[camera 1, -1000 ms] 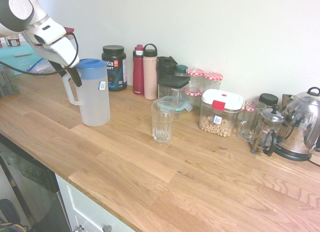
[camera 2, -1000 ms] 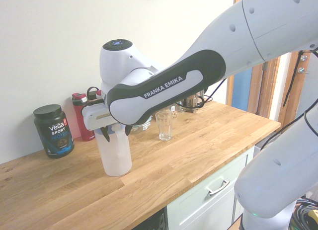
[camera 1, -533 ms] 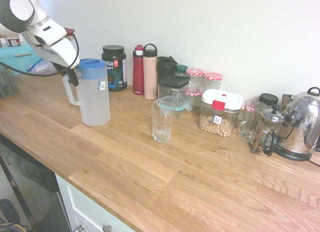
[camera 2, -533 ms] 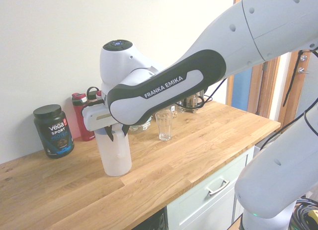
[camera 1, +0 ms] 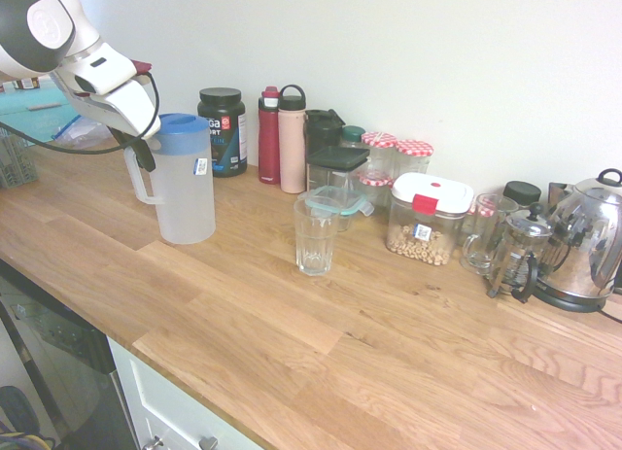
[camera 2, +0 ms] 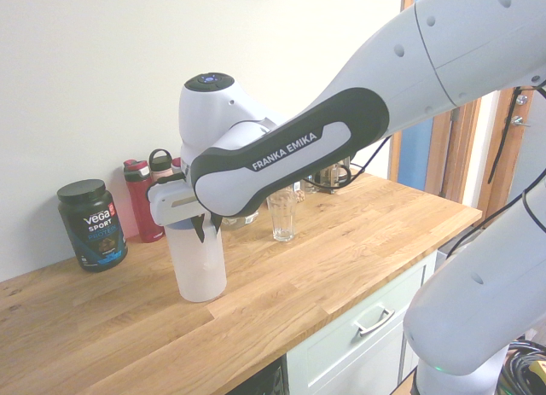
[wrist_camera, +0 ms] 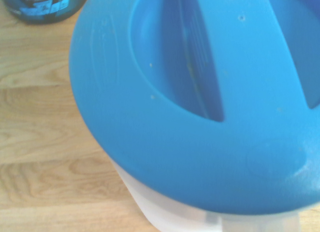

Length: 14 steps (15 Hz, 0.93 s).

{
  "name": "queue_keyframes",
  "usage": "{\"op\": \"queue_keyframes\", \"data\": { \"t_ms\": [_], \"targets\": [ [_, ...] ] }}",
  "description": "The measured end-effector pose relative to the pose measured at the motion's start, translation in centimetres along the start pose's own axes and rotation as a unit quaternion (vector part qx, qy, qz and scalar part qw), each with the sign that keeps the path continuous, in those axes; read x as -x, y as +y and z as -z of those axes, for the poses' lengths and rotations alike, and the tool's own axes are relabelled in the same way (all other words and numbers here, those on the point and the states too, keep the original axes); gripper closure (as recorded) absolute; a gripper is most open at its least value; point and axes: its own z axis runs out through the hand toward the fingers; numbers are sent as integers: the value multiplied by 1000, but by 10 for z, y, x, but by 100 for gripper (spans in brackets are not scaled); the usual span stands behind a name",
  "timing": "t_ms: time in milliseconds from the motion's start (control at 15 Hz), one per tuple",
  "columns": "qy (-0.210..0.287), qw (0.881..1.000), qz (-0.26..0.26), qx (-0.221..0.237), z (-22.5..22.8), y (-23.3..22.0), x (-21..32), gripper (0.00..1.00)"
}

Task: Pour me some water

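Jug [camera 1: 184,180] stands upright on the counter [camera 1: 292,324], 1 empty glass [camera 1: 316,232] well apart toward the kettle [camera 1: 583,241]. Gripper [camera 1: 137,149] at the jug's handle top, placed to lift; its fingers have closed.

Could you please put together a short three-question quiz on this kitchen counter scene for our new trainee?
1. True or false: the pitcher stands upright on the counter.
2. What colour is the pitcher's lid?
3. The hand is at which part of the pitcher: (a) the base, (b) the top of the handle, (c) the side facing the glass?

Key:
1. True.
2. Blue.
3. (b); the hand has closed on the handle.
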Motion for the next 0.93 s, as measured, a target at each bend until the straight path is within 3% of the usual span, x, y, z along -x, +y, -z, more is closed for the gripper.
{"op": "queue_keyframes", "data": {
  "t_ms": [200, 533, 733, 933],
  "targets": [
    [-5, 1000, 18, 8, 11, 14, -5, 100],
    [-10, 997, 78, -12, 85, 70, -13, 100],
    [-21, 987, 160, -2, 116, 115, -41, 100],
    [-51, 971, 232, -3, 119, 162, -95, 100]
  ]
}}
